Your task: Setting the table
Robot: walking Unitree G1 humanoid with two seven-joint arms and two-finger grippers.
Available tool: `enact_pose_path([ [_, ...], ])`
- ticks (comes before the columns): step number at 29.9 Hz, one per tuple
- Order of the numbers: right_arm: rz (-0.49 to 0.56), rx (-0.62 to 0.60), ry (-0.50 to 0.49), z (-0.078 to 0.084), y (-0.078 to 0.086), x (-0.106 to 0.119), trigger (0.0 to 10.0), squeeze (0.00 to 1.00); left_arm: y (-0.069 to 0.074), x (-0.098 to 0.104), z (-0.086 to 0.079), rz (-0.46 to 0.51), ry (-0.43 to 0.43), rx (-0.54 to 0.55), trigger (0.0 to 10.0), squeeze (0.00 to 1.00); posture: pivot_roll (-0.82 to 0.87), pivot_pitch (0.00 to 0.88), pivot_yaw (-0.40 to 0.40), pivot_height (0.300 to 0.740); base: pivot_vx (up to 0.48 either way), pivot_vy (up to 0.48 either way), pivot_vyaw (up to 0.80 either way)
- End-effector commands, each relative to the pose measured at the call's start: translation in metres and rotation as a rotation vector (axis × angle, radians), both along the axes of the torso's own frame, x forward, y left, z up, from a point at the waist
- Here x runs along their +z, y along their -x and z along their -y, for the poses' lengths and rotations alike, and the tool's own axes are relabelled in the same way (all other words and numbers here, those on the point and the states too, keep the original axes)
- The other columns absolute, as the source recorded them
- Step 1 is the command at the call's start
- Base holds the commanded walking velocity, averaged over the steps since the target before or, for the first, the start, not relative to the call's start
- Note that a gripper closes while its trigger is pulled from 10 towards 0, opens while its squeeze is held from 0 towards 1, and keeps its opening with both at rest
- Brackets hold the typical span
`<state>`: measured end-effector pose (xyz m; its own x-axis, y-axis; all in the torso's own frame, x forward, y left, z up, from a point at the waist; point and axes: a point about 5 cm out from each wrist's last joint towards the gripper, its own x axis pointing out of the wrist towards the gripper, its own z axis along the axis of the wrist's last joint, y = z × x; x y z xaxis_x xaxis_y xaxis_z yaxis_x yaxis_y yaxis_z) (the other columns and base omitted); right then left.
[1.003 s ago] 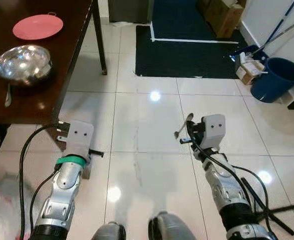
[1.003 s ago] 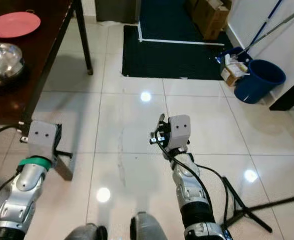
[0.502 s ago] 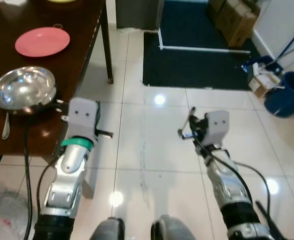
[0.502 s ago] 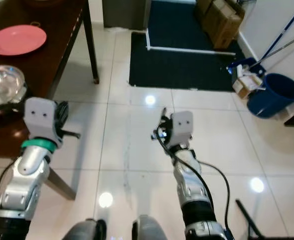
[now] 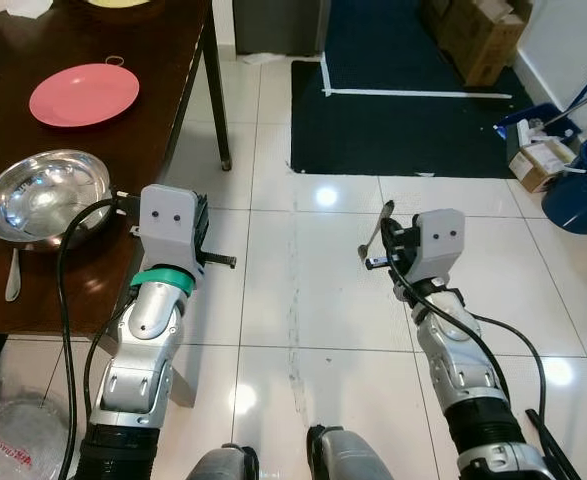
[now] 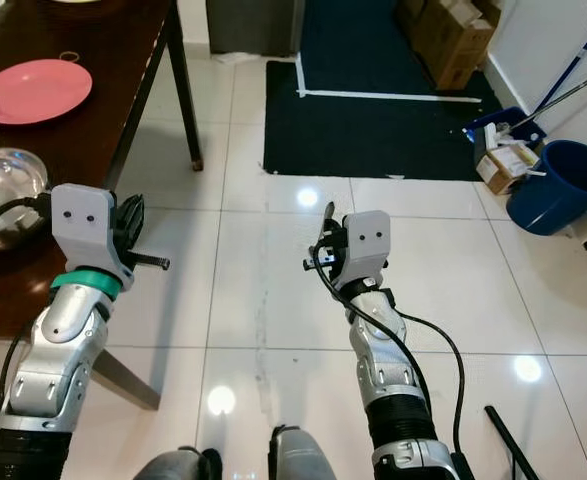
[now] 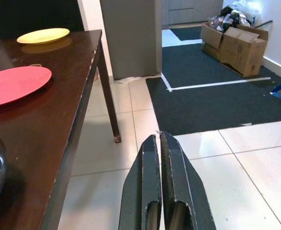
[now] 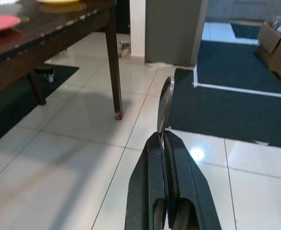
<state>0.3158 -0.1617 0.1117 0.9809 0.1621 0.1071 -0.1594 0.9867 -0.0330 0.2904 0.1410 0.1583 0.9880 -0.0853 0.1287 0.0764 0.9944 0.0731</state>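
Upright, a spoon [image 8: 165, 103] sits pinched in the right claw [image 8: 165, 143].

silver spoon [image 8: 165, 103] upright in right gripper's [image 8: 164, 143] jaws.

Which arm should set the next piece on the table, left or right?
Right, probably. The right gripper is shut on a spoon, though it hangs over the floor, off the table. The left gripper is nearer the table but shut and empty.
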Motion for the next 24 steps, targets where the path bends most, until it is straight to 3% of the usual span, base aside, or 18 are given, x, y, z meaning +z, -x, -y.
enact_pose_path([
  [1,0.001,-0.017,0.002,0.002,0.001,0.002,10.0,0.00,0.002,-0.001,-0.002,-0.019,0.011,0.008,10.0,0.00,-0.11,0.023,0.040,0.740,0.000,0.000,0.00],
  [8,0.073,-0.068,-0.043,0.005,-0.006,0.026,10.0,0.00,0.002,-0.005,-0.005,-0.079,0.056,0.029,10.0,0.00,-0.12,0.020,0.042,0.740,0.000,0.000,0.00],
  [9,0.112,-0.079,-0.073,0.006,-0.009,0.040,10.0,0.00,0.001,-0.008,-0.007,-0.113,0.054,0.031,10.0,0.00,-0.12,0.018,0.042,0.740,0.000,0.000,0.00],
  [15,0.174,-0.071,-0.102,0.004,-0.012,0.061,10.0,0.00,0.001,-0.005,-0.010,-0.094,-0.015,0.007,10.0,0.00,-0.11,0.015,0.039,0.740,0.000,0.000,0.00],
  [18,0.229,-0.016,-0.059,-0.004,-0.012,0.078,10.0,0.00,-0.005,0.000,-0.024,-0.085,-0.001,0.083,10.0,0.00,-0.12,0.011,0.040,0.740,0.000,0.000,0.00],
  [24,0.226,0.055,-0.043,-0.013,-0.010,0.079,10.0,0.00,-0.008,0.004,-0.028,-0.078,0.038,0.106,10.0,0.00,-0.12,0.009,0.036,0.740,0.000,0.000,0.00],
])
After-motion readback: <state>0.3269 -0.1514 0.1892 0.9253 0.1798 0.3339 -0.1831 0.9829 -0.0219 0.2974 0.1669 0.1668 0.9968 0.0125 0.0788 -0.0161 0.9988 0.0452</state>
